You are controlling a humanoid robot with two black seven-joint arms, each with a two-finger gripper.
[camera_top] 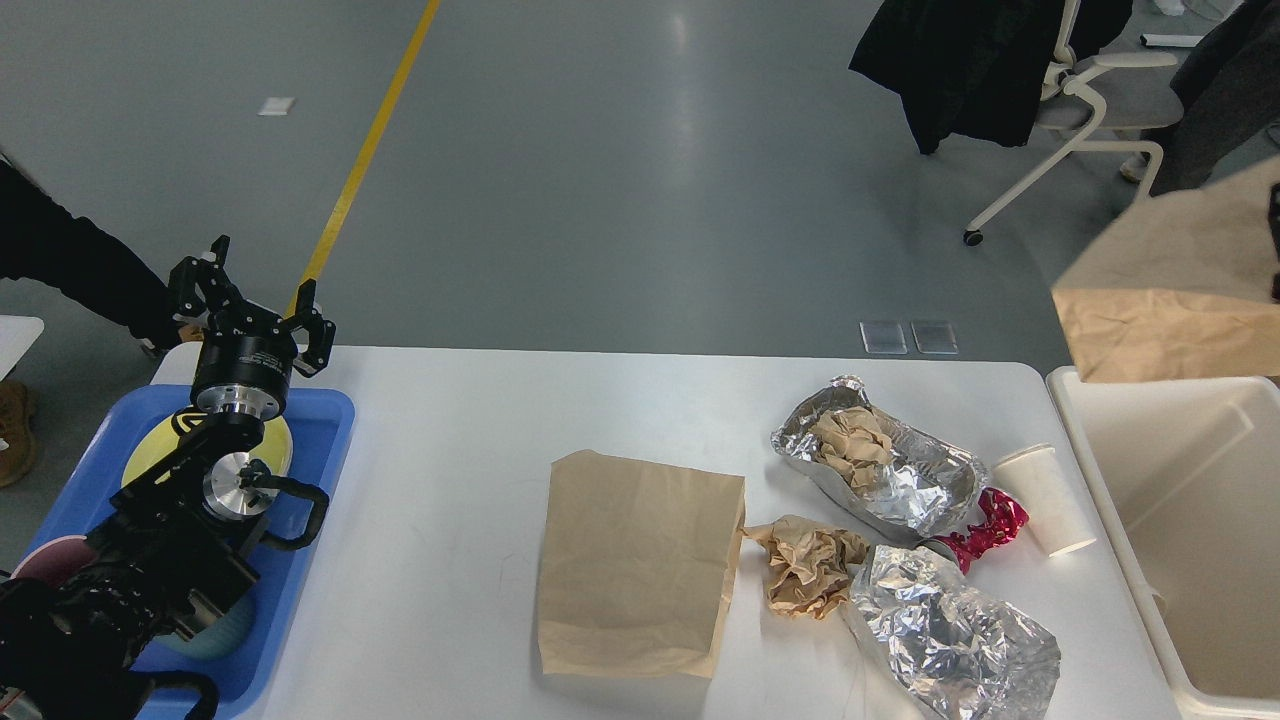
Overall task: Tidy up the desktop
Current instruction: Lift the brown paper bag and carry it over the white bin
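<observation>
The white desktop (450, 450) carries a flat brown paper bag (635, 565), a foil container (900, 485) with crumpled paper in it, a crumpled brown paper ball (810, 565), a crumpled foil sheet (950, 640), a red wrapper (992, 525) and a tipped white paper cup (1045, 500). A second brown paper bag (1170, 290) hangs in the air at the right edge, above the back of the cream bin (1200, 540). Only a dark sliver of my right gripper (1275, 240) shows against it. My left gripper (255, 305) is open and empty above the blue tray (325, 425).
The blue tray holds a yellow plate (278, 452), a pink dish (30, 565) and a teal bowl (215, 632) under my left arm. A chair (1080, 90) with a dark coat stands on the floor behind. A person's dark sleeve (70, 260) reaches in at far left.
</observation>
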